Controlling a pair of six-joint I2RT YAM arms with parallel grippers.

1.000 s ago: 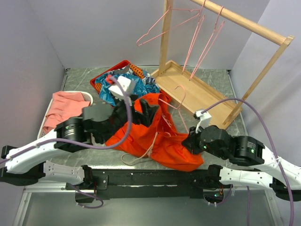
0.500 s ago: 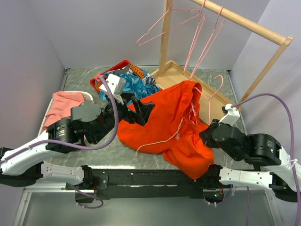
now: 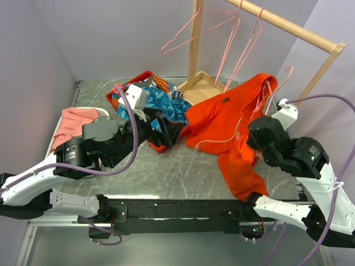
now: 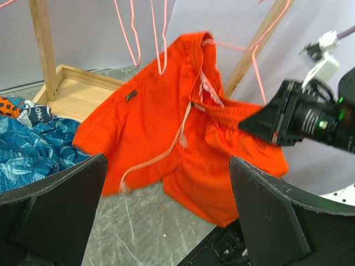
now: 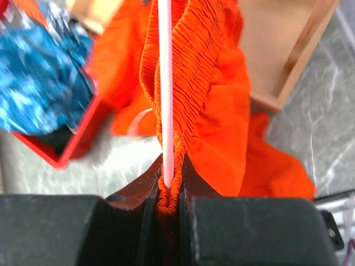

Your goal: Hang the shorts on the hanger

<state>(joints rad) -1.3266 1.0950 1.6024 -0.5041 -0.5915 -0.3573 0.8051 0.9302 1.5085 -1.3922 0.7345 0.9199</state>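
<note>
The right gripper (image 5: 168, 191) pinches the bright orange-red fabric shorts (image 3: 222, 119) and thin pink wire hanger (image 5: 164, 83) together, raised near the grey marbled counter's (image 3: 183, 172) right edge. The left gripper (image 4: 168, 166) gapes empty.

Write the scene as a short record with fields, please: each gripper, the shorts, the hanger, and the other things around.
left gripper: open, empty, facing the shorts
right gripper: shut on the elastic waistband together with the hanger wire
shorts: orange-red, held up beside the wooden rack, one leg hanging down
hanger: pink wire, lying along the waistband
wooden rack: spare hangers hanging from it
left side: blue patterned garment in a red basket; pink cloth further left
</note>
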